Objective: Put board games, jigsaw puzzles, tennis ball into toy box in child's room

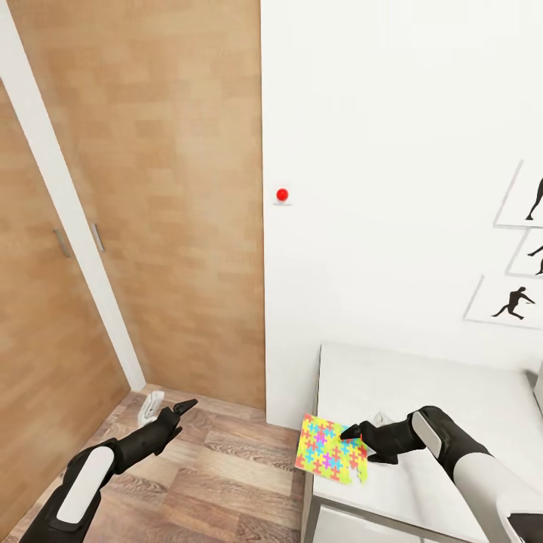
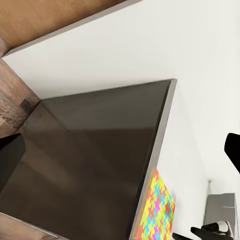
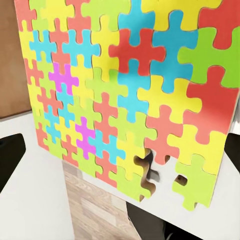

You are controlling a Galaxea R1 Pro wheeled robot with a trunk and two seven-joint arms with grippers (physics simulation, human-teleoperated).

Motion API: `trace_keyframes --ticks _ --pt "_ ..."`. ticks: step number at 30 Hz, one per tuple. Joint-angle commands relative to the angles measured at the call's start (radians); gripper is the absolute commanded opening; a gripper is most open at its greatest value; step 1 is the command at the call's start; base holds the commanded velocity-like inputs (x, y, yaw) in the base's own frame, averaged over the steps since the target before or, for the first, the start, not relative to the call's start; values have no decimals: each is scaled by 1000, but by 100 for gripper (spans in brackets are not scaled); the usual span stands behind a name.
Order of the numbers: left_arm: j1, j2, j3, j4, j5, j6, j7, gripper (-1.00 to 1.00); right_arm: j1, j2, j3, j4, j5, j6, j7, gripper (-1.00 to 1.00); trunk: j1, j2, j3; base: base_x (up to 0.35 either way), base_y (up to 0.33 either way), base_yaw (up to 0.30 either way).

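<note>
A multicoloured jigsaw puzzle (image 1: pixel 326 450) lies at the near left corner of the light grey table (image 1: pixel 422 377), one corner hanging past the table's edge over the floor. My right gripper (image 1: pixel 359 443) is at the puzzle's right edge and its fingers stand apart, open. Close up in the right wrist view, the jigsaw puzzle (image 3: pixel 125 95) has a small gap in its pieces. My left gripper (image 1: pixel 178 412) hangs open over the wood floor, left of the table, holding nothing. A light grey corner at the table's far right looks like the toy box (image 1: pixel 538 392).
Wooden wardrobe doors (image 1: pixel 151 188) fill the left, with a white wall and a red button (image 1: pixel 282 195) behind the table. Black silhouette pictures (image 1: pixel 513 302) hang at the right. A small white part of my left gripper shows against the floor by the wardrobe. The table's dark side panel (image 2: pixel 90 160) faces my left arm.
</note>
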Motion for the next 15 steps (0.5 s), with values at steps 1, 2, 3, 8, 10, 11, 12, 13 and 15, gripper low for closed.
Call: trace_keyframes --ticks 1,2,3,8,10,11,12,13,15 --pt "-1 -1 2 0 0 6 -3 100 -1 -1 2 -1 5 2 7 100 1 -2 -2 0 0 3" --pt "-1 -1 2 0 0 6 -3 100 -1 -1 2 -1 5 2 7 100 1 -2 -2 0 0 3" --pt "-1 -1 2 0 0 6 -3 100 -1 -1 2 -1 5 2 7 100 1 -2 -2 0 0 2" --pt "-1 -1 2 0 0 5 -3 100 -1 -1 4 -1 5 2 7 100 1 -2 -2 0 0 1" --pt "-1 -1 2 0 0 4 -3 100 -1 -1 5 -1 5 1 7 100 1 -2 -2 0 0 29" --pt "-1 -1 2 0 0 4 -3 100 -1 -1 5 -1 5 1 7 100 1 -2 -2 0 0 42" --pt "-2 -1 2 0 0 4 -3 100 -1 -1 5 -1 5 1 7 100 1 -2 -2 0 0 77" --pt "-1 -1 2 0 0 4 -3 100 -1 -1 5 -1 6 1 7 100 1 -2 -2 0 0 106" --pt "-1 -1 2 0 0 4 -4 100 -1 -1 4 -1 5 0 7 100 1 -2 -2 0 0 136"
